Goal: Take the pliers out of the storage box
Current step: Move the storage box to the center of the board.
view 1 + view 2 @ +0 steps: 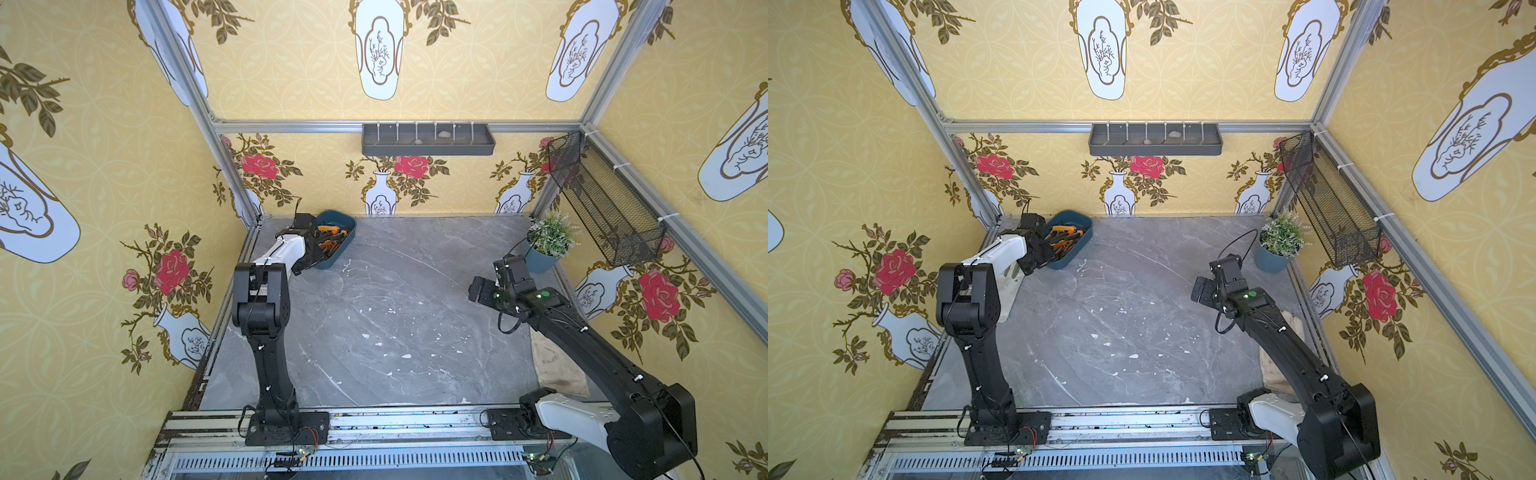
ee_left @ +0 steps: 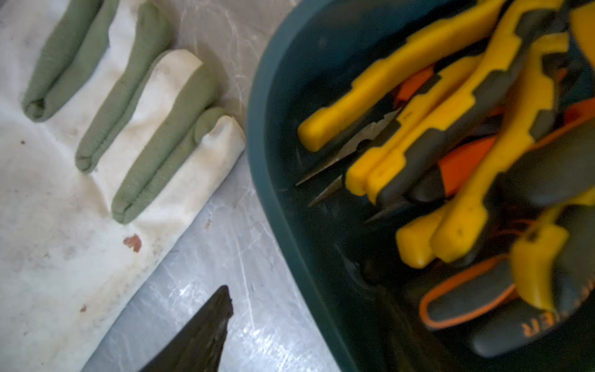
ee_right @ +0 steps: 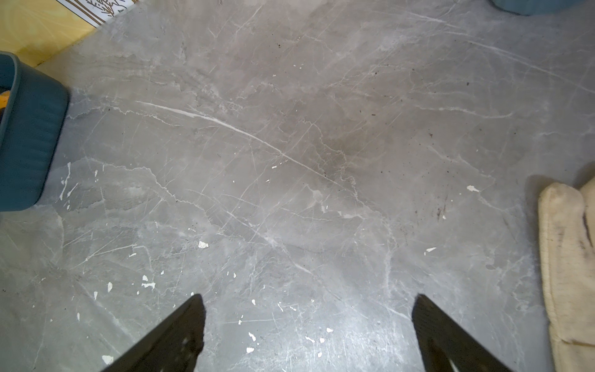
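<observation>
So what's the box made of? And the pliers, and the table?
The box looks like plastic: smooth, matte teal, moulded rounded rim. The pliers seem to have rubbery plastic handles, yellow or orange over dark grey, and dull metal tips. The table looks like grey marble or a marble-look sheet, veined, scratched and slightly shiny; I cannot tell which.

The dark teal storage box [image 1: 332,262] sits at the counter's [image 1: 395,311] far-left corner — yellow- and orange-handled pliers [image 2: 380,77] heaped criss-cross inside.
</observation>
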Controlling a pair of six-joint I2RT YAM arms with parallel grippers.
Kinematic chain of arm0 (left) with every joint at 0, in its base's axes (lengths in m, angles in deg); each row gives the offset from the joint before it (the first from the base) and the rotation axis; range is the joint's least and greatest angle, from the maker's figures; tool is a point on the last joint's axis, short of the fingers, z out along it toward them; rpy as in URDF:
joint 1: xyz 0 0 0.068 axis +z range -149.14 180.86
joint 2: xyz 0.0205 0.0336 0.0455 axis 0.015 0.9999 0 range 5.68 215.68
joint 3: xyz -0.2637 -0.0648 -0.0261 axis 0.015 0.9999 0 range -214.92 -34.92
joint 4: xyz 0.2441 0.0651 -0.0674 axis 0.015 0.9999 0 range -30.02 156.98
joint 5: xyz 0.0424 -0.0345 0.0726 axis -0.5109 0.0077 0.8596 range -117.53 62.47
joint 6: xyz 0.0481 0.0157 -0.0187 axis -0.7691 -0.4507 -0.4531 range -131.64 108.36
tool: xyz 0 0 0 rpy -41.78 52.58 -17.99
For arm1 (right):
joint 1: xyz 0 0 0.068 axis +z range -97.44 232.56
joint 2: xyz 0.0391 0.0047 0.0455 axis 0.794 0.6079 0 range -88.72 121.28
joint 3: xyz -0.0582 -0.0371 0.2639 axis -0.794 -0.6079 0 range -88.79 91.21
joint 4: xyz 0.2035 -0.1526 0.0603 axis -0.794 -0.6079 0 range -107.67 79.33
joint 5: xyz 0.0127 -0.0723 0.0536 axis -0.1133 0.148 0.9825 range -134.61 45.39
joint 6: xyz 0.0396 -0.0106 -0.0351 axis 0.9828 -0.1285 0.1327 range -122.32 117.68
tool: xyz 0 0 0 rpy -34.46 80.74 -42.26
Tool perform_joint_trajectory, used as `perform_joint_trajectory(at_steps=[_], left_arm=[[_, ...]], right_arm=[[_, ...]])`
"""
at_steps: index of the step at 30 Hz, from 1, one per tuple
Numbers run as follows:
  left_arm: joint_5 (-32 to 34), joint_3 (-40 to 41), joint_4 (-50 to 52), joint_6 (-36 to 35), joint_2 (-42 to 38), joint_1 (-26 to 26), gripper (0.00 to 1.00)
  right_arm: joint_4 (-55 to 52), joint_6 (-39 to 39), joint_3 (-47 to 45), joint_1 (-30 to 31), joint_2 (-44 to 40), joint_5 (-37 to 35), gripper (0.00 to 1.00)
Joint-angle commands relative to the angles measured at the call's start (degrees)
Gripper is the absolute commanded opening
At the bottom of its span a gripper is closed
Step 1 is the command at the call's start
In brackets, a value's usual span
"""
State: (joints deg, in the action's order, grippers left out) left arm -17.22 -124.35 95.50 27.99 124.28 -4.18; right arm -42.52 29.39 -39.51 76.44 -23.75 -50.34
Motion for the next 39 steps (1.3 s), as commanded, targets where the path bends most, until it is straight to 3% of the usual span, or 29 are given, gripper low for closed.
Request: perform_joint_trajectory(at_steps=[1,15,25,31,35,39], left_arm=[[-0.77,2.85,7.19,-1.10,-0.39,-3.26,0.73],[1.98,19.70,2.70,6.09,-10.44,-18.67,0.75],[4.54,30.90,2.41,19.40,-21.06,-36.15,0.78],[7.70,30.71,8.62,27.60,-27.38,-47.14,0.81],[9.66,24.41,14.74,24.59,-33.68,-49.47,0.88],[11.46,17.65,18.76,13.48,-39.06,-45.18,0.93]], right_arm=[[-1.01,0.73,-0.23,0.03,-1.13,-0.33,0.99],[-5.06,1.17,-1.12,0.03,-7.67,-0.79,1.00],[-8.03,2.19,-1.77,0.03,-11.66,-0.07,1.00],[-7.98,2.80,-2.67,0.09,-12.32,1.19,1.00],[-6.74,2.82,-3.36,0.12,-11.23,1.92,1.00],[-5.47,2.91,-3.77,0.36,-10.04,2.70,1.00]])
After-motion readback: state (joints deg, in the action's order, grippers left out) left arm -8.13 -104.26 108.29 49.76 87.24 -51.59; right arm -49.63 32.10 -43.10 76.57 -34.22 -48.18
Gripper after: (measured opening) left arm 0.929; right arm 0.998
